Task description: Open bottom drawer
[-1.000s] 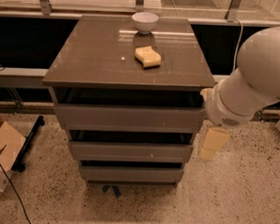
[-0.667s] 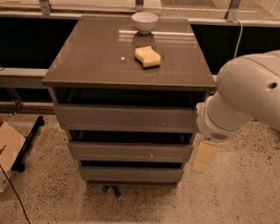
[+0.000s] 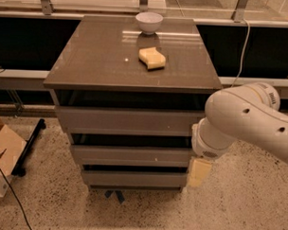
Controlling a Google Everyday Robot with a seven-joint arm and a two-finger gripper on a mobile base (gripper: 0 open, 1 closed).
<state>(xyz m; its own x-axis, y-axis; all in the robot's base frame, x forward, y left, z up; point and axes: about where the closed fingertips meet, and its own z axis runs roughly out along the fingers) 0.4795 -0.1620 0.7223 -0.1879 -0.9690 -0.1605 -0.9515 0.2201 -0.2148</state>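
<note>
Here the gripper (image 3: 199, 172) hangs beside the bottom drawer (image 3: 132, 178), at its right edge; open floor (image 3: 240, 205) rightward; grip state unclear.

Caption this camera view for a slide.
Gripper hangs by the bottom drawer, right side; bowl and sponge sit on the cabinet top.

The white arm (image 3: 257, 118) comes in from the right edge of the view as a thick, rounded link. It runs up and to the left into a bulbous bend that bears a few small dark holes and a dark marking near its top. From that bend it turns downward into a round wrist (image 3: 208, 140) with a fine vented grille on its lower face. Below the wrist hangs the pincer (image 3: 199, 172), a pale cream-coloured piece pointing straight down, low in the view and right of centre.
</note>
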